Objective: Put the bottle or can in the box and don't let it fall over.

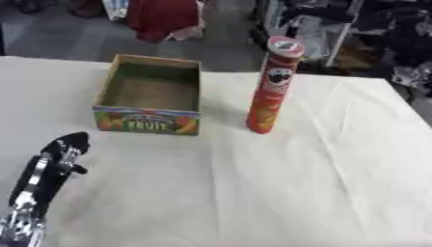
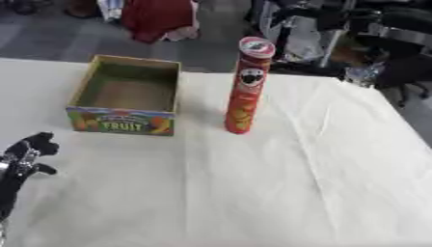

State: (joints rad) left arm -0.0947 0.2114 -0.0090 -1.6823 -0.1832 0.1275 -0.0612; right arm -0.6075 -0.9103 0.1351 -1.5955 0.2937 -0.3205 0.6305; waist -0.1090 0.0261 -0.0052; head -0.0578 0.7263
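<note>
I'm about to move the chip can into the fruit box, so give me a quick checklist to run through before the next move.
1. Chip can upright on the table: ok.
2. Fruit box open and empty inside: ok.
3. Can stands clear of the box, to its right: ok.
4. Left hand free, holding nothing: ok.
5. Left hand near the can: not ok, it is low at the left.
6. Right hand ready: cannot tell, only partly in view.

Left hand: black shell, silver metal joints, dark rounded fingertip.
</note>
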